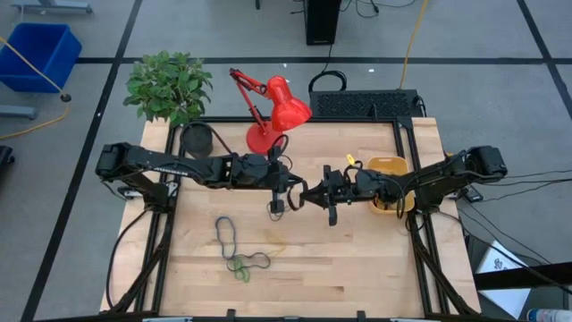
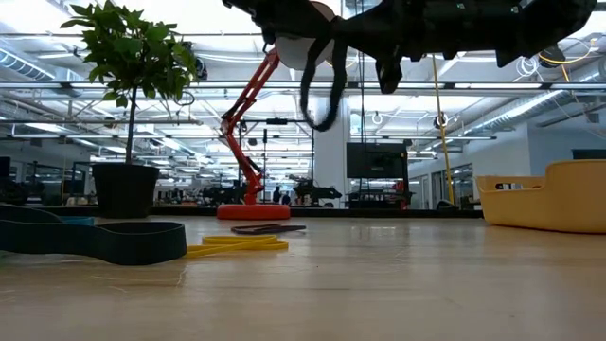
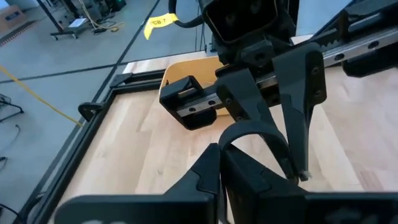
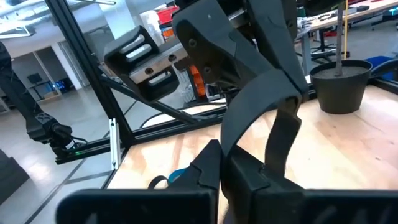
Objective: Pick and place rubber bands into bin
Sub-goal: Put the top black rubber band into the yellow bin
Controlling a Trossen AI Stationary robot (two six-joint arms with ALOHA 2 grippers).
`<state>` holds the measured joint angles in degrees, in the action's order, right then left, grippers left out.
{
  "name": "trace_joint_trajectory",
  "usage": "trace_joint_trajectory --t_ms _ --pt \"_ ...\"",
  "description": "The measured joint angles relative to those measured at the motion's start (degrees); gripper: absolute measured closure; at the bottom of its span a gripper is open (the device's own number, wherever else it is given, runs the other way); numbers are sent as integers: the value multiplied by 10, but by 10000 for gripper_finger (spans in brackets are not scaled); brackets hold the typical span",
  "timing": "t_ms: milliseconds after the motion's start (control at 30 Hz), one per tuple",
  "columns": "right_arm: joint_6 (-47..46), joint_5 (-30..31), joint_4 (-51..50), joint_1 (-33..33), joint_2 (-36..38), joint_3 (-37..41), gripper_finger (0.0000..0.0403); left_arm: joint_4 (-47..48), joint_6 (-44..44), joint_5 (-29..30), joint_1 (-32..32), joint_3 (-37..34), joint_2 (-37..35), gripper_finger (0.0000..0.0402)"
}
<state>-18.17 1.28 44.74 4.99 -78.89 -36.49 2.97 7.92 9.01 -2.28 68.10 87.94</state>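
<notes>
My two grippers meet tip to tip above the middle of the table. The left gripper (image 1: pixel 284 188) and the right gripper (image 1: pixel 313 195) are both shut on one broad black rubber band (image 3: pixel 252 129), which also shows in the right wrist view (image 4: pixel 261 106). Several more rubber bands (image 1: pixel 237 249), dark and green, lie flat on the near left of the table. In the low view a dark one (image 2: pixel 104 239) and a yellow one (image 2: pixel 237 244) lie close. The yellow-orange bin (image 1: pixel 391 170) stands on the table's right side, under the right arm. My left gripper pinches the black band between its two fingertips at one end of the loop (image 3: pixel 231 142). The fingers come level from the table's left. The band is lifted clear of the table; part of it hangs as a slack loop (image 2: pixel 320 95) below the grippers. My right gripper pinches the same band between its fingertips (image 4: pixel 239 140), coming level from the table's right. From there the band runs up to the left gripper's fingers (image 4: pixel 273 43). One layer or two in the pinch, I cannot tell.
A red desk lamp (image 1: pixel 277 112) and a black plant pot (image 1: pixel 197 139) stand at the far edge, with a leafy plant (image 1: pixel 168 85) just beyond. A black frame (image 1: pixel 407 224) borders the table. A blue crate (image 1: pixel 40 54) sits on the floor.
</notes>
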Motion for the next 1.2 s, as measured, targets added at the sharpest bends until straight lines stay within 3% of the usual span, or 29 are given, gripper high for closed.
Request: trace_joint_trajectory --t_ms 400,600,767,967,1200 --pt "-2 1 -2 0 0 0 401 0 -6 1 0 0 0 367" --pt "5 1 -12 0 18 0 402 9 -44 1 0 0 0 303" --pt "28 22 -76 0 84 0 402 74 -60 1 1 0 0 249" --pt "28 139 -295 0 215 0 402 171 -89 -1 -6 0 0 220" --pt "-96 292 -644 0 338 -51 402 206 -100 -2 -17 0 0 220"
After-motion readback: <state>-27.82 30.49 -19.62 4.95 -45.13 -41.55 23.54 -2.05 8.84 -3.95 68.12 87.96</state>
